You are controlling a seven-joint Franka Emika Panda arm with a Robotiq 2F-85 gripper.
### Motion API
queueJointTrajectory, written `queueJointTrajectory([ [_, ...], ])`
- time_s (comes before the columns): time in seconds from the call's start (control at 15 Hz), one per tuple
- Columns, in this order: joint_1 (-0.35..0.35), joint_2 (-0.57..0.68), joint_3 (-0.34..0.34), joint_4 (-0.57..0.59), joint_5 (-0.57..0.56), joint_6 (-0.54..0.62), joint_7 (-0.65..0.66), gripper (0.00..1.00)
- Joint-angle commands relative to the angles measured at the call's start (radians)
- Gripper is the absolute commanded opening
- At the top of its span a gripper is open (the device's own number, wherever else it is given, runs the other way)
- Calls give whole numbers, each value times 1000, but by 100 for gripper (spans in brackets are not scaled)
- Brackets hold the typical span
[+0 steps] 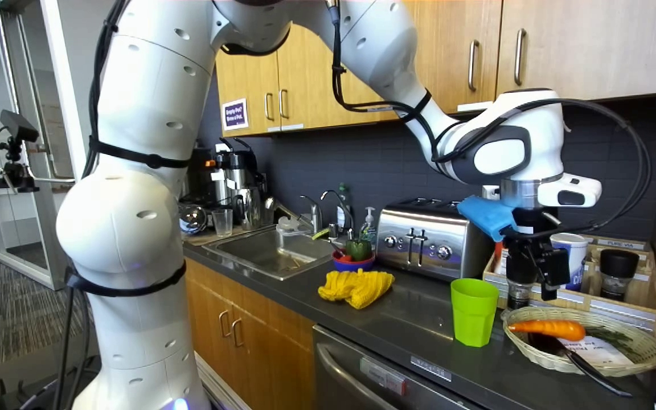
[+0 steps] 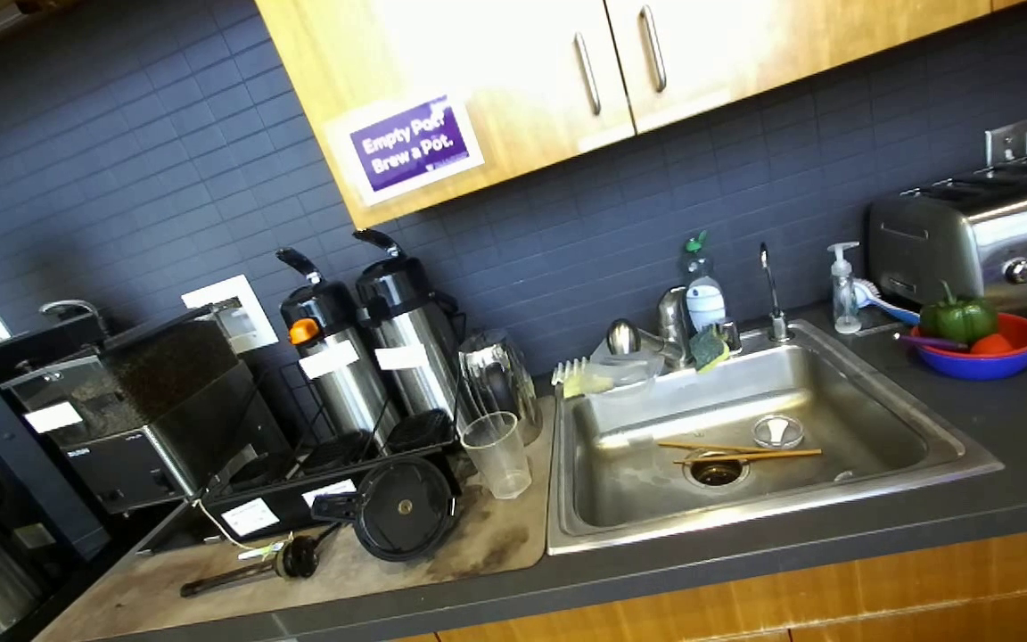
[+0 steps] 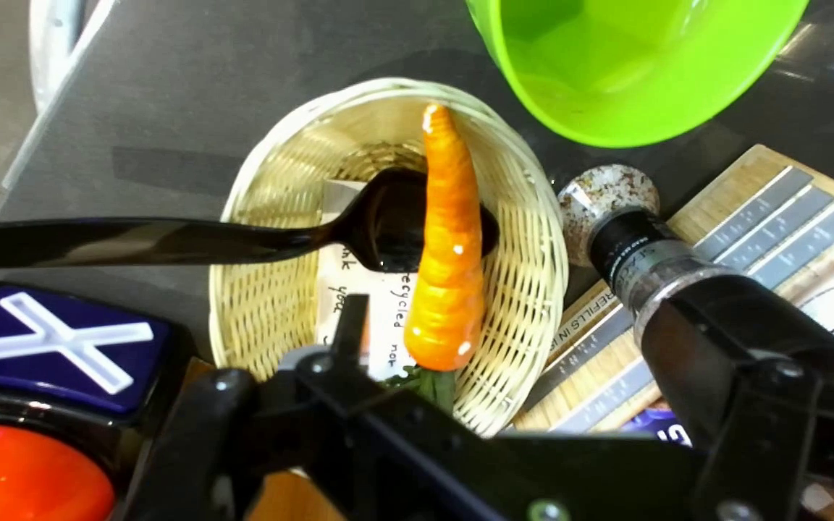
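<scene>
My gripper hangs above the wicker basket's inner side and stands open; its left finger shows plainly. The right finger is hard to pick out against a black-capped grinder, and I cannot tell whether they touch. Inside the basket an orange carrot lies across a black spoon, whose handle sticks out over the rim. Under them is a handwritten note. In an exterior view the gripper is just behind and above the carrot, apart from it.
A green cup stands beside the basket. Behind is a wooden organizer box with containers. A toaster, yellow cloth, bowl of vegetables and sink line the counter. A dark blue X-marked object sits near the basket.
</scene>
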Motion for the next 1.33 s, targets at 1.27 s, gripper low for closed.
queueJointTrajectory([
  [1.27, -66, 190, 4, 261, 115, -239, 197, 100],
])
